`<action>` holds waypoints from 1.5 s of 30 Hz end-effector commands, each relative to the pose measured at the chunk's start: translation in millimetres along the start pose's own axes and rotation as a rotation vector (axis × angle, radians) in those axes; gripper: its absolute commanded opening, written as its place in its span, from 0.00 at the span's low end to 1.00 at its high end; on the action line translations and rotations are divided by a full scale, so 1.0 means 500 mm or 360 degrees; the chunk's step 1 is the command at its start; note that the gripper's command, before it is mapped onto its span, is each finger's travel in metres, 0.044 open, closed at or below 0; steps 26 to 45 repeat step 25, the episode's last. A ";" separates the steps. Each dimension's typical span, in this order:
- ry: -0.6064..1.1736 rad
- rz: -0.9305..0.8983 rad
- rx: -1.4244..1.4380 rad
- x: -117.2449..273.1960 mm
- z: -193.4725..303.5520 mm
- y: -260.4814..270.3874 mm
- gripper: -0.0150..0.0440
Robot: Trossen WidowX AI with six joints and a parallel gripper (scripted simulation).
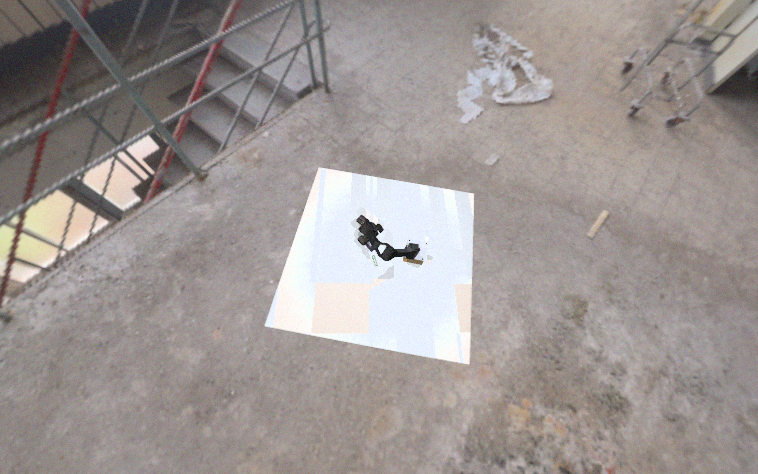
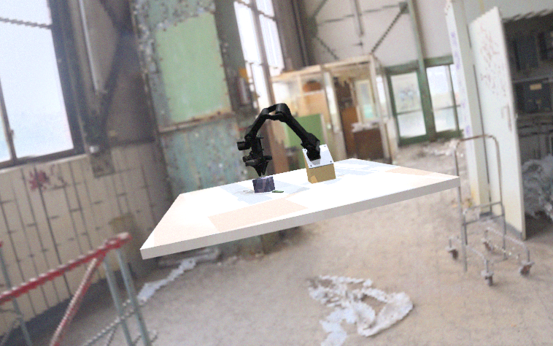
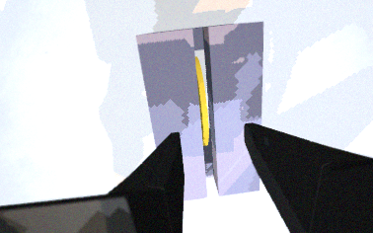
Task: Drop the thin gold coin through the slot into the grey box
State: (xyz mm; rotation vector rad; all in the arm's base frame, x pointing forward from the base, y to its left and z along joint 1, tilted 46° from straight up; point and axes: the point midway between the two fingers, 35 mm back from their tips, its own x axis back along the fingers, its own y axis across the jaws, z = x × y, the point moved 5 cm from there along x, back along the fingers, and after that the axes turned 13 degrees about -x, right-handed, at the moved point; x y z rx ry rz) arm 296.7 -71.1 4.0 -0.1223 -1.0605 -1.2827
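Note:
The closed grey box [image 2: 263,185] [image 3: 168,74] looks purplish-grey and stands on the table. The gold coin [image 3: 202,104] is on edge in the box's slot, along its left side in the wrist view. No coin shows above the lid in the exterior view. How deep it sits is hard to tell. My gripper [image 3: 212,136] [image 2: 261,174] is open just above the box, its black fingers apart on both sides of the slot line, with nothing between them. The green holder [image 1: 374,260] [image 2: 278,191] lies beside the box with no coin visible in it.
The white table [image 1: 417,317] [image 2: 184,223] carries patches of light and shadow. The arm's tan base block [image 2: 322,173] [image 1: 413,260] stands on it, to the right of the box in the exterior view. The arm arches from there over to the box.

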 end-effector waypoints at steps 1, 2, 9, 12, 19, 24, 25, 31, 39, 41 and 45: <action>0.0000 0.0000 0.0002 0.000 0.000 0.000 0.53; 0.0000 0.0000 0.0001 0.002 0.000 0.000 0.57; 0.0000 0.0001 -0.0001 0.041 0.000 0.000 0.88; 0.0007 -0.0002 -0.0010 0.101 0.003 -0.003 1.00; 0.0010 -0.0004 -0.0012 0.120 0.005 -0.005 1.00; 0.0010 -0.0004 -0.0012 0.120 0.005 -0.005 1.00; 0.0010 -0.0004 -0.0012 0.120 0.005 -0.005 1.00; 0.0010 -0.0004 -0.0012 0.120 0.005 -0.005 1.00; 0.0010 -0.0004 -0.0012 0.120 0.005 -0.005 1.00; 0.0010 -0.0004 -0.0012 0.120 0.005 -0.005 1.00; 0.0010 -0.0004 -0.0012 0.120 0.005 -0.005 1.00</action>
